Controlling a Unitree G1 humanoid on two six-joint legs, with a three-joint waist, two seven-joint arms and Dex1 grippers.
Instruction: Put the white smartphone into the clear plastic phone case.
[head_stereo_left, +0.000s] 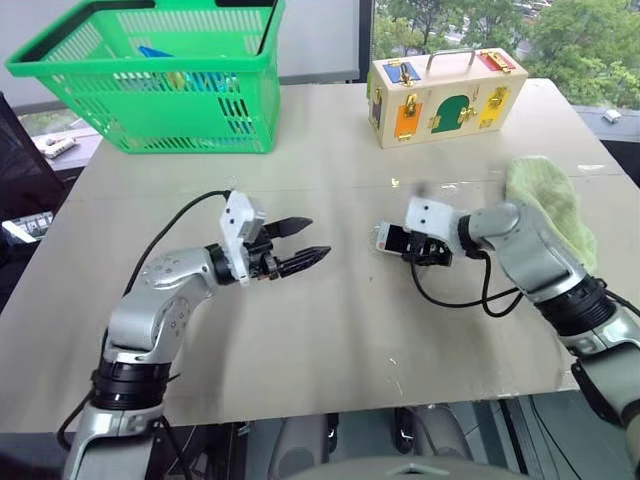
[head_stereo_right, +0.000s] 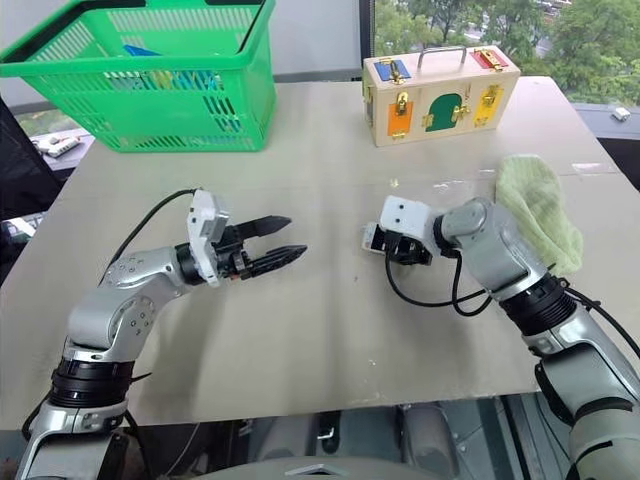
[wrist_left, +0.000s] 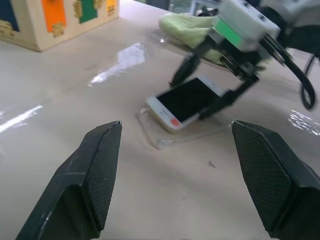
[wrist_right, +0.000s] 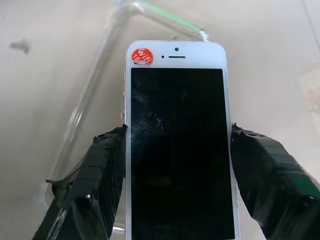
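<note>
Landmark: clear plastic phone case (wrist_left: 187, 137), flat on the table (head_stereo_left: 330, 340).
White smartphone (wrist_right: 177, 145): directly over the case, tilted, its sticker end low at the case's edge, its other end raised; not seated.
Right gripper (wrist_left: 212, 90): above the case, its 2 fingers (wrist_right: 97, 175) pressed to the phone's long sides, gripping it.
Left gripper (head_stereo_left: 300, 250): well apart from the case, on the robot's left of it, raised off the table, its 2 fingers spread wide with nothing between them.
Wooden latch box (head_stereo_left: 445, 95): beyond the case, toward the table's far edge.
Green basket (head_stereo_left: 150, 75): far from the case, at the far left corner.
Green cloth (head_stereo_left: 550, 205): right of the case.
Progress: phone lifted and held over the case (judged about halfway).
Remaining: lower the raised end, press all 4 corners in, release.
</note>
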